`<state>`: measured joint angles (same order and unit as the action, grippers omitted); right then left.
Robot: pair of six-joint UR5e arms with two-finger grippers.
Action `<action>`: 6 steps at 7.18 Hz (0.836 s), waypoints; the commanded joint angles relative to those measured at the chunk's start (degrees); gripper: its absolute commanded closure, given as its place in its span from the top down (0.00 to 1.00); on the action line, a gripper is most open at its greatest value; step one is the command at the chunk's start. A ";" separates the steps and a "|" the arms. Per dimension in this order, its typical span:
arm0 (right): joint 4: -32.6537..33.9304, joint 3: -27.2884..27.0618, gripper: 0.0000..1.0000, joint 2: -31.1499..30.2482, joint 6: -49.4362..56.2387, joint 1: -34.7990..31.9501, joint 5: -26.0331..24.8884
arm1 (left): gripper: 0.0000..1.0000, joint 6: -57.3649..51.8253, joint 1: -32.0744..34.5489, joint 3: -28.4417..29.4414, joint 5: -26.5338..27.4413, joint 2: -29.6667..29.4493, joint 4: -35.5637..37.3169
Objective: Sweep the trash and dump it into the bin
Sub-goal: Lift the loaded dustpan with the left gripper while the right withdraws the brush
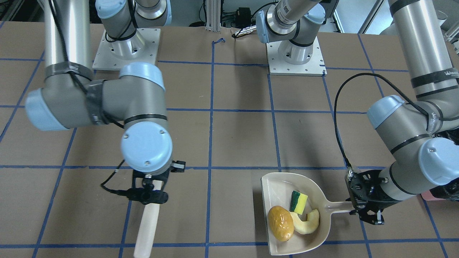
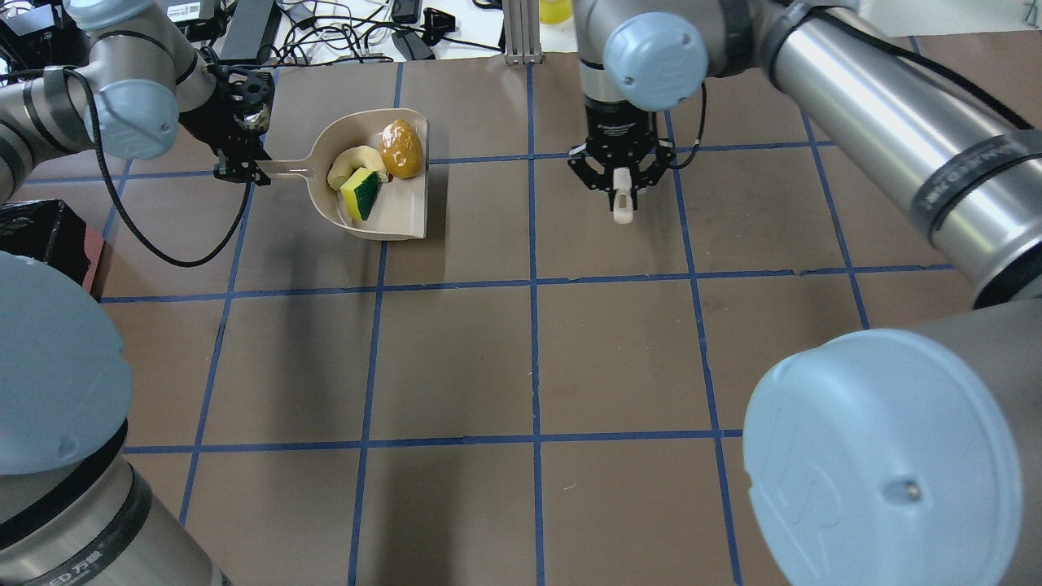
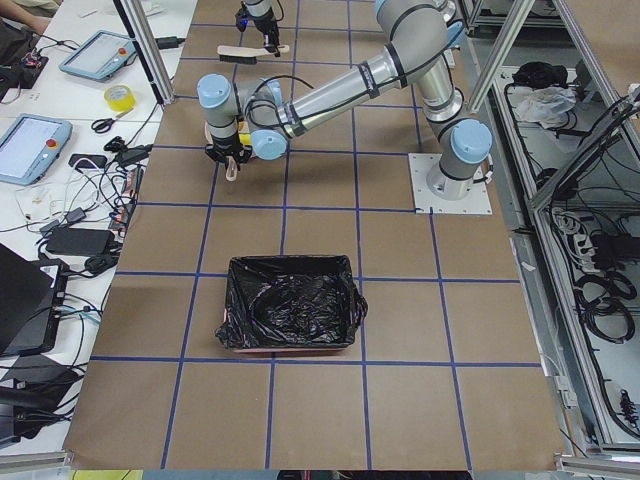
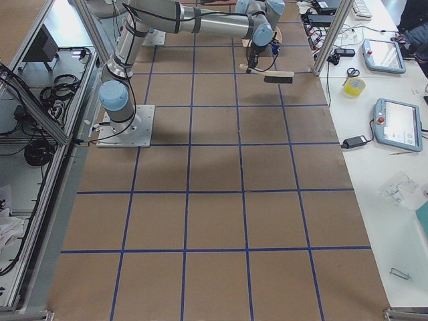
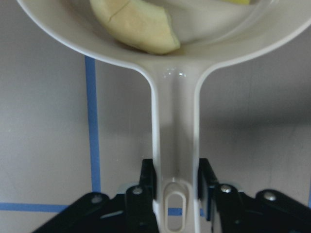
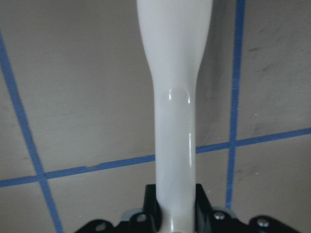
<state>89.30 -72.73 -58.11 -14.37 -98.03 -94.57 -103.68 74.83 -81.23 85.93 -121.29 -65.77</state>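
Note:
My left gripper is shut on the handle of a beige dustpan, which it holds about level. The trash lies in the pan: a golden-brown lump, a yellow and green sponge and a pale crescent slice. My right gripper is shut on the cream handle of a brush, well to the side of the pan. The bin, a pink box lined with a black bag, stands on the table's left part, apart from the pan.
The brown table is marked with a blue tape grid. The two arm bases stand at the robot's edge. A corner of the bin shows at the overhead view's left edge. Tablets, tape and cables lie on the side bench.

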 commanded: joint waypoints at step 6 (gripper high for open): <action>16.76 -20.34 0.00 -8.07 37.72 28.50 -1.58 | 0.00 -27.69 -21.71 3.52 -7.52 6.94 -18.74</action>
<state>102.91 -91.33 -66.35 20.00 -70.91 -95.96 -126.79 57.36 -79.43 79.98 -114.86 -80.47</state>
